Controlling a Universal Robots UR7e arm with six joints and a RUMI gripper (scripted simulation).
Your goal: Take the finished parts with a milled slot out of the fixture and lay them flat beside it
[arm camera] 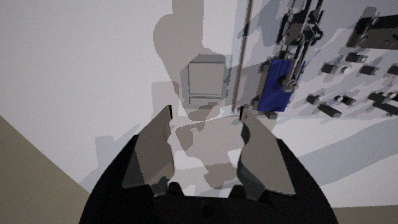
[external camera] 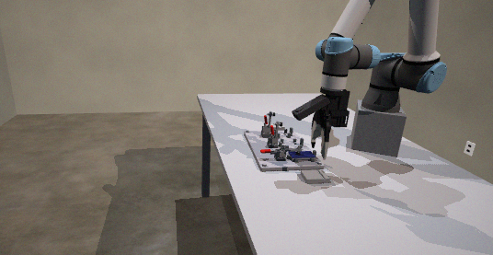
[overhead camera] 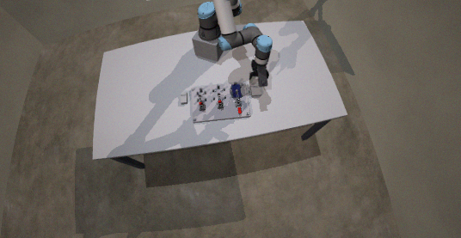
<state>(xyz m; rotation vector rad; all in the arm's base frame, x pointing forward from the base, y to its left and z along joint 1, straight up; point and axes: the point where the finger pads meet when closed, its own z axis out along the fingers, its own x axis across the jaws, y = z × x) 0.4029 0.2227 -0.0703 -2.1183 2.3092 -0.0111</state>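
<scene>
The grey fixture plate [overhead camera: 215, 116] [external camera: 267, 166] [arm camera: 260, 30] lies mid-table with its red-handled clamps. The blue blank [overhead camera: 234, 91] [external camera: 301, 155] [arm camera: 275, 86] sits clamped at the plate's right end. One grey finished part [overhead camera: 256, 91] [external camera: 315, 176] [arm camera: 205, 80] lies flat on the table just right of the fixture. A second grey part [overhead camera: 184, 99] lies flat on the table left of the fixture. My gripper [overhead camera: 261, 81] [external camera: 319, 151] [arm camera: 205, 106] is open and empty. It hangs a little above the table by the right-hand part, not touching it.
The arm's grey base block [overhead camera: 206, 47] [external camera: 377, 133] stands at the back of the white table [overhead camera: 129, 107] [external camera: 368, 216]. The table's right edge runs beyond the right-hand part.
</scene>
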